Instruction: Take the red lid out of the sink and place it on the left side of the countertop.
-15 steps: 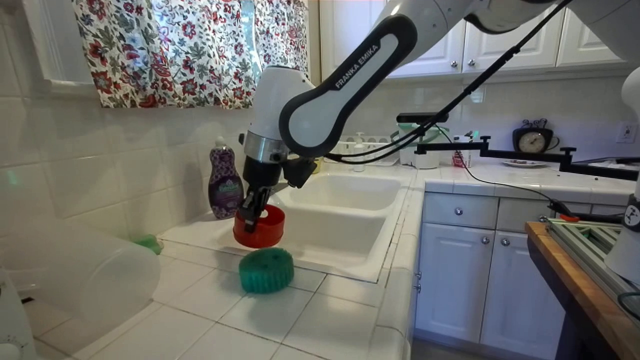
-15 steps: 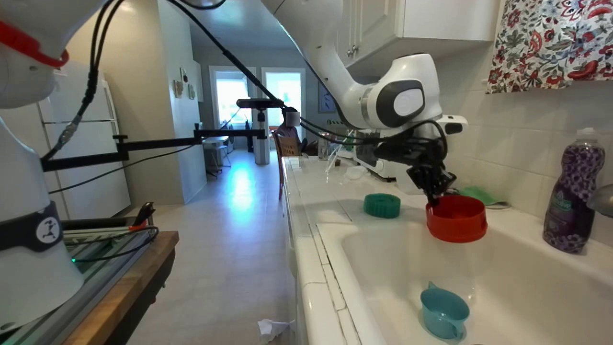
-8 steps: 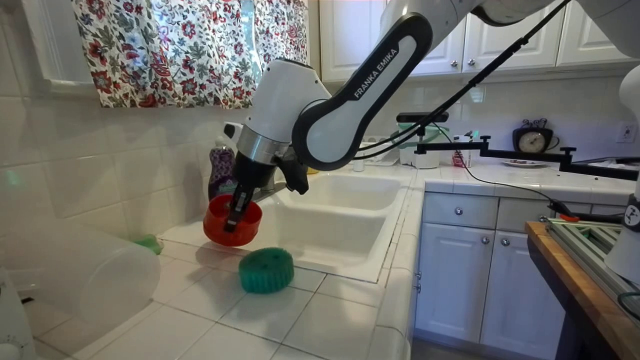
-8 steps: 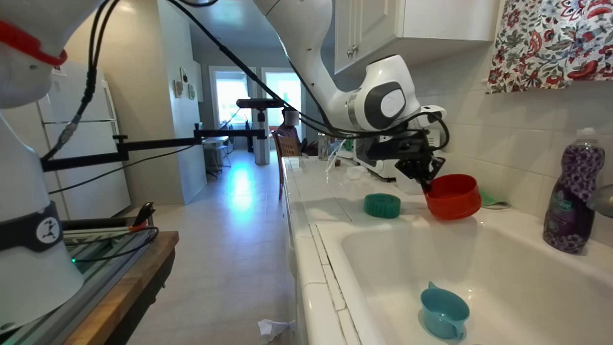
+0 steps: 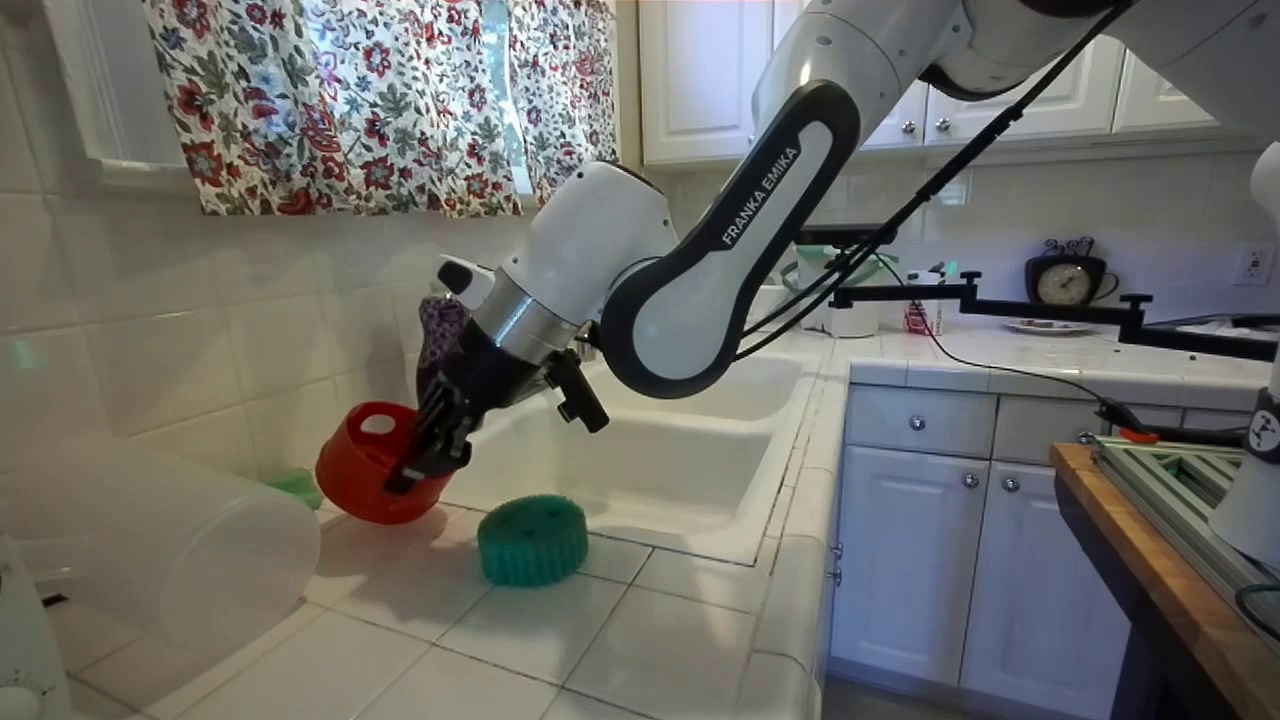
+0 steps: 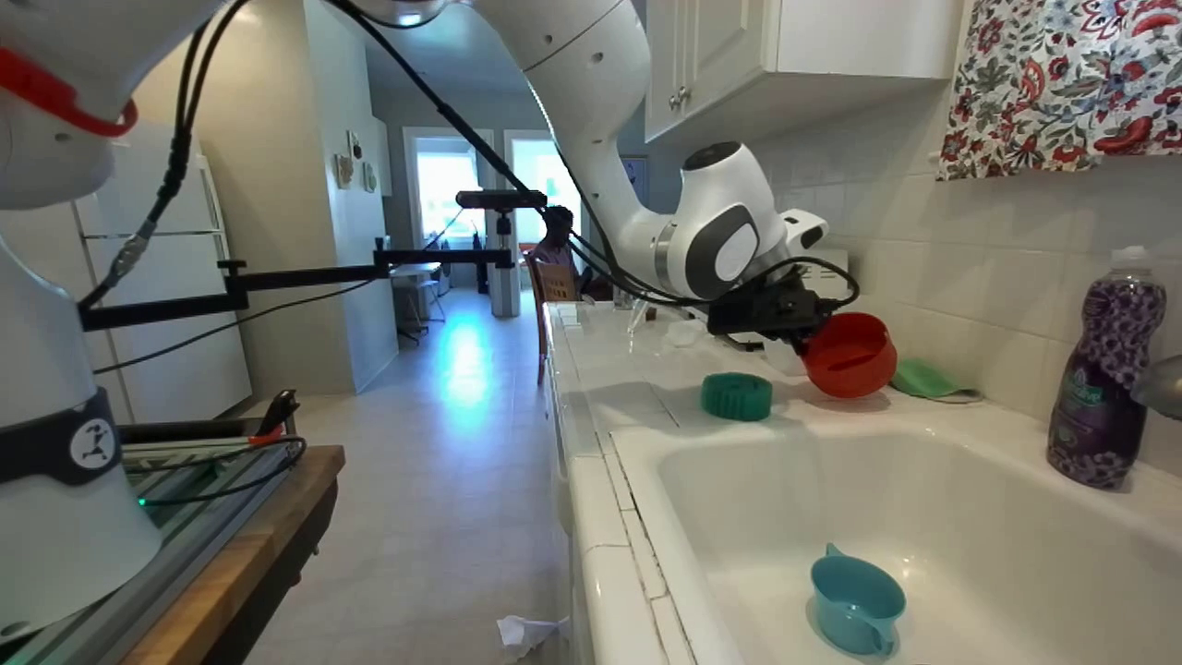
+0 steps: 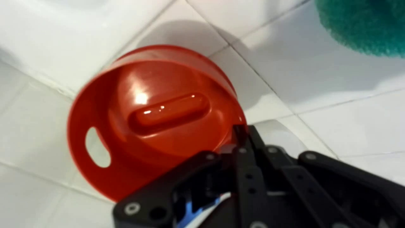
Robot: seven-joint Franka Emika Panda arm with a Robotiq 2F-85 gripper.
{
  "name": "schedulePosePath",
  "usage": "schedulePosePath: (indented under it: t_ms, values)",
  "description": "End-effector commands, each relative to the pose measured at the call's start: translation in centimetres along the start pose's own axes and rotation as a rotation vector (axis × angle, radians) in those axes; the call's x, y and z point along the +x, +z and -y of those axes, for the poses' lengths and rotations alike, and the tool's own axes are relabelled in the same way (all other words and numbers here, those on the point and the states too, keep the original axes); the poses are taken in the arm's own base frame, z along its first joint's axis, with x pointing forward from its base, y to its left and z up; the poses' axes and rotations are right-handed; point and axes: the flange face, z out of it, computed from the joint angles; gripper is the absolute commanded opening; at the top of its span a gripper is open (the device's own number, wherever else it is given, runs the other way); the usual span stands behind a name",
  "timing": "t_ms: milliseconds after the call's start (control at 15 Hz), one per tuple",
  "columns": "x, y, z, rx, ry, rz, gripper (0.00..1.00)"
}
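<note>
The white-tiled table (image 5: 600, 650) fills the lower left of an exterior view. Above it the white arm (image 5: 765, 210) reaches in from the upper right. The sink (image 5: 655, 470), a white double basin, is set into the table near the middle of the frame. At lower left a translucent container (image 5: 230, 555) lies on its side. In an exterior view a purple bottle (image 6: 1108, 369) stands upright at the far right, beside the sink. The black gripper (image 7: 246, 128) enters the wrist view from the bottom right; its jaws are nearly together, pinching the rim of the red lid (image 7: 167, 123). The lid spreads up and to the left of the jaws, tilted, its hollow side toward the camera. In both exterior views it is out of the sink, over the table just past the sink's end; whether its lower edge touches the table, I cannot tell. A ridged green round piece (image 5: 533, 542) rests on the table near the lid, to its lower right in an exterior view. A teal cup (image 6: 856, 605) rests in the sink.
</note>
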Motion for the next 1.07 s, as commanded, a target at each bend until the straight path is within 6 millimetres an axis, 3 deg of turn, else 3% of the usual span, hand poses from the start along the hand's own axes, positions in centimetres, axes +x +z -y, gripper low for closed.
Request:
schedulePosePath:
  t_ms: [0,333,400,467,800,867,1000]
  values:
    - [0.9,0.1,0.6,0.047,-0.081,-0.119,0.01]
    - [0.3,0.4,0.0,0.082,-0.02,-0.103,0.01]
    - [0.2,0.4,-0.1,0.093,-0.013,-0.105,0.2]
    - [0.1,0.5,-0.2,0.105,-0.004,-0.107,0.02]
    - [0.1,0.8,0.1,0.147,0.027,-0.104,0.0]
    - [0.1,0.8,0.1,0.148,0.029,-0.099,0.28]
    - [0.4,0.5,-0.4,0.12,0.026,-0.083,0.35]
